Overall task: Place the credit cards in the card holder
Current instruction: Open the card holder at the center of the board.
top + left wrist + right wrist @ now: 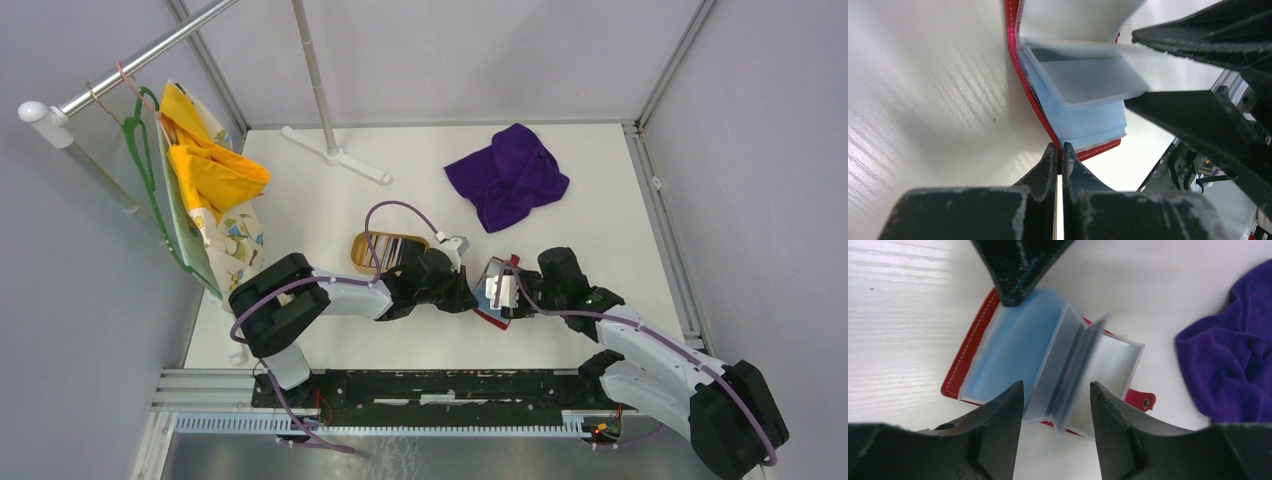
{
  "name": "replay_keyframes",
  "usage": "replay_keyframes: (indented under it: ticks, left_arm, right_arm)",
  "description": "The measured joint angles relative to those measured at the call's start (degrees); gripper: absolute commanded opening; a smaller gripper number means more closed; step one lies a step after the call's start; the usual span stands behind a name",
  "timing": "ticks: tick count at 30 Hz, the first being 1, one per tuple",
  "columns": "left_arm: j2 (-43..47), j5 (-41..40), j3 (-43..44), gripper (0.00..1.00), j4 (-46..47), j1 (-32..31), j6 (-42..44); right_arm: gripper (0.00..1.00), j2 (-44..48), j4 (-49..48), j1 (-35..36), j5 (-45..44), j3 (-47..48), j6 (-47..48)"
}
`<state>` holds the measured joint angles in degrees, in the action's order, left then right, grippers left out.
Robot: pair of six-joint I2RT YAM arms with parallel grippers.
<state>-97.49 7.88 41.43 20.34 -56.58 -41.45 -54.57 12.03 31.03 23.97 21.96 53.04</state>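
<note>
Left gripper (pixel 1060 148) fully closed, pinching the red edge of the card holder (pixel 959 365) right at its fingertips. The holder lies open and flat on the white table (pixel 898 315), directly in front of this gripper. Its clear plastic sleeves (pixel 1013 350) fan upward, and the ones nearest the left gripper look blue-tinted.

Right gripper (pixel 1055 385) faces the left one from the other side of the holder, close to it but not touching it. Its jaws are partly open and nothing is clamped. They straddle a couple of raised sleeve leaves, which are blurred. Can't tell if the pads touch them. In the left wrist view one translucent leaf sits between the two dark fingers (pixel 1198 120).

Snap tab (pixel 1144 401) pokes out from under the sleeves, just past the right gripper's right-hand finger. Purple cloth (pixel 1228 365) lies crumpled beyond that, well apart from the holder.

Oval wooden tray (pixel 358 255) sits just behind the left gripper's wrist, partly hidden by the arm. The credit cards (pixel 398 243) stand in it, dark and light edges showing; none visible in either gripper.

Far to the left of both grippers, a yellow cloth (pixel 210 170) hangs on a green hanger (pixel 145 160). A white stand (pixel 335 155) is at the far side of the table.
</note>
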Motion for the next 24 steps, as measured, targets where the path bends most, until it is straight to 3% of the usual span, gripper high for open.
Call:
replay_keyframes:
  ticks: [6, 13, 20, 24]
  left_arm:
    - [0.0, 0.2, -0.1, 0.02, -0.1, 0.0, 0.0]
    - [0.0, 0.3, -0.2, 0.02, -0.4, 0.0, 0.0]
    - [0.0, 0.2, -0.2, 0.02, -0.6, 0.0, 0.1]
    - [0.0, -0.3, -0.1, 0.02, -1.6, 0.0, 0.9]
  right_arm:
    - [0.47, 0.7, -2.9, -2.5, -2.9, 0.1, -3.7]
    - [0.54, -1.2, -4.1, -4.4, -4.5, 0.9, -6.9]
    - [0.58, -4.0, -2.4, -6.7, -0.9, 3.1, -9.0]
    - [0.55, -4.6, -0.5, -7.8, 5.4, 4.0, -9.8]
